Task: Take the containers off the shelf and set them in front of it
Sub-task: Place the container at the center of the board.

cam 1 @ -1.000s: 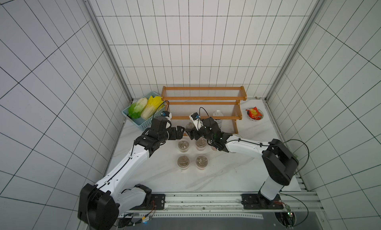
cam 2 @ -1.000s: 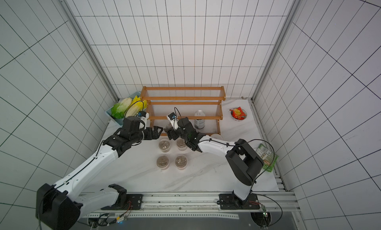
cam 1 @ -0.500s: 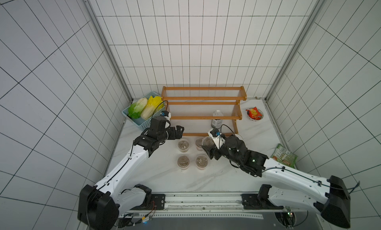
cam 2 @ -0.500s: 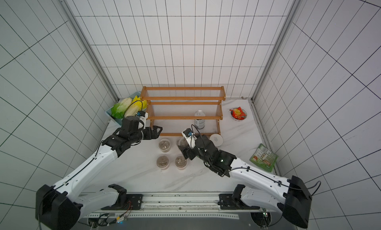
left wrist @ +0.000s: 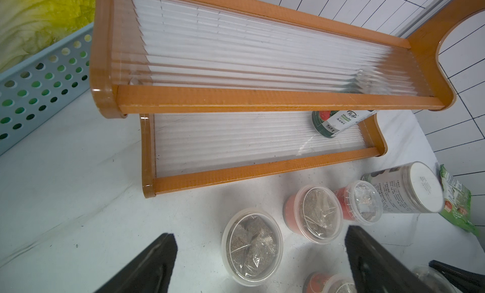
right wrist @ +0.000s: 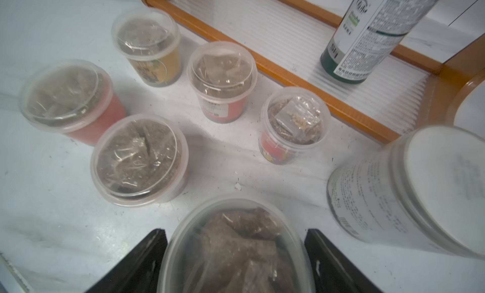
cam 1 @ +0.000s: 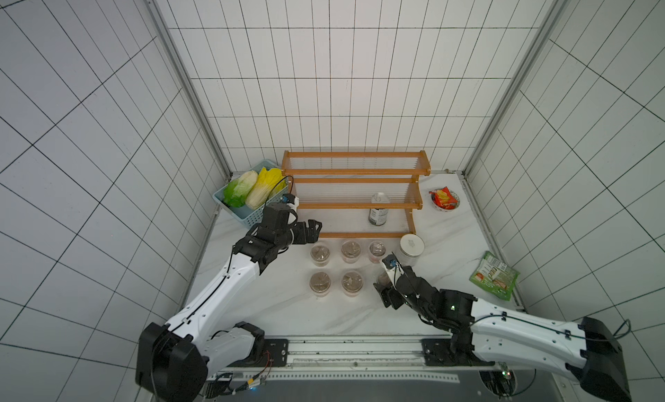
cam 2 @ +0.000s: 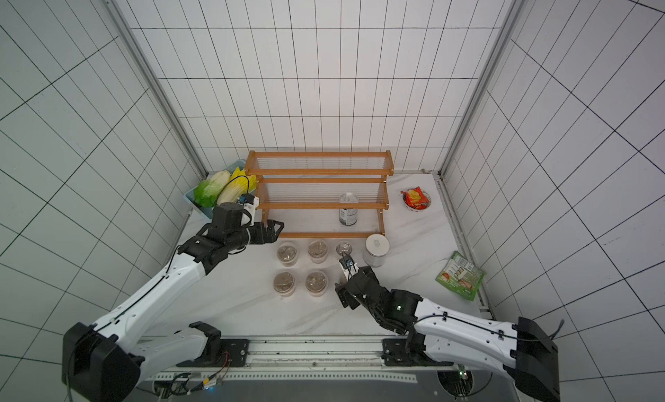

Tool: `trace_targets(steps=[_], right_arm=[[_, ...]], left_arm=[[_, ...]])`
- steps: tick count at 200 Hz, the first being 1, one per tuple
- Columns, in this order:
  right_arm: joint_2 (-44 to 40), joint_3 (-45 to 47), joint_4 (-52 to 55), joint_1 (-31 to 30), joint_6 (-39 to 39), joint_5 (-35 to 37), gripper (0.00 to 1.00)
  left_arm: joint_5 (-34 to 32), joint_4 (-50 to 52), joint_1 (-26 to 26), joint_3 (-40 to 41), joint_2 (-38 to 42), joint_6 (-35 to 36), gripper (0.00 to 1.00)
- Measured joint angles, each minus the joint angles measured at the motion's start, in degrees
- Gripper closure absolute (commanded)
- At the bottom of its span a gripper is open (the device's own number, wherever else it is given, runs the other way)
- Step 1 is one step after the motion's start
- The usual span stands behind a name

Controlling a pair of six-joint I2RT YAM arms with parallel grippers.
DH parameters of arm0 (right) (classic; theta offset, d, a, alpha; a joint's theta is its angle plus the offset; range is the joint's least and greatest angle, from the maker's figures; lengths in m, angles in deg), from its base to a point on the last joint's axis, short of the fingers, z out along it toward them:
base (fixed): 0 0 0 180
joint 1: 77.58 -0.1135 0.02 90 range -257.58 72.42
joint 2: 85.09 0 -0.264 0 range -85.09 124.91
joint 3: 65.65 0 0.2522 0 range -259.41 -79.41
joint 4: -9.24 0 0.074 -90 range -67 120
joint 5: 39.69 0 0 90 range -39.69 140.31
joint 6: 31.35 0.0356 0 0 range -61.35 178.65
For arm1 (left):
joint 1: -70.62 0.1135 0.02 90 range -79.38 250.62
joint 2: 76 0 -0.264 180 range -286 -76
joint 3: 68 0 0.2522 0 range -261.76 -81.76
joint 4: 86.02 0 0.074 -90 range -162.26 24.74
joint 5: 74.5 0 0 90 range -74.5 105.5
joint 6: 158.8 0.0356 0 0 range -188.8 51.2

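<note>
The wooden shelf (cam 1: 354,172) (left wrist: 262,100) stands at the back. Only a dark silver-topped jar (cam 1: 378,213) (right wrist: 367,37) is on it, on the bottom tier. In front stand several clear lidded cups (cam 1: 320,254) (cam 1: 352,282) and a white-labelled jar (cam 1: 410,249) (right wrist: 420,194). My right gripper (cam 1: 382,288) (right wrist: 236,234) is shut on another clear cup (right wrist: 231,252), low over the table to the right of the front row. By the shelf's front left corner, my left gripper (cam 1: 312,229) (left wrist: 259,252) hangs open and empty above a cup (left wrist: 252,245).
A light blue basket (cam 1: 248,209) of cabbages sits left of the shelf. A small bowl with a red packet (cam 1: 444,198) is at the back right, and a green packet (cam 1: 494,276) lies by the right edge. Tiled walls close three sides.
My right gripper has drawn back from the shelf toward the near side, carrying the cup, and its arm has swung out to the right. The left gripper has barely moved.
</note>
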Motion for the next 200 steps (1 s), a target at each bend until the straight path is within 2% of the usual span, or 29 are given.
trace_targets(steps=[65, 110, 162, 200], right_arm=[[7.65, 4.48, -13.84, -0.11, -1.51, 1.44, 0.08], [10.51, 5.29, -16.63, 0.02, -1.75, 2.36, 0.08], [6.91, 5.27, -15.54, 0.02, -2.05, 3.06, 0.01], [-0.37, 3.23, -9.27, 0.02, -2.1, 3.17, 0.01]], left_arm=[[0.17, 0.0, 0.0, 0.0, 0.0, 0.0, 0.02], [0.2, 0.0, 0.0, 0.0, 0.0, 0.0, 0.02], [0.35, 0.0, 0.0, 0.0, 0.0, 0.0, 0.02], [0.44, 0.0, 0.0, 0.0, 0.0, 0.0, 0.01]])
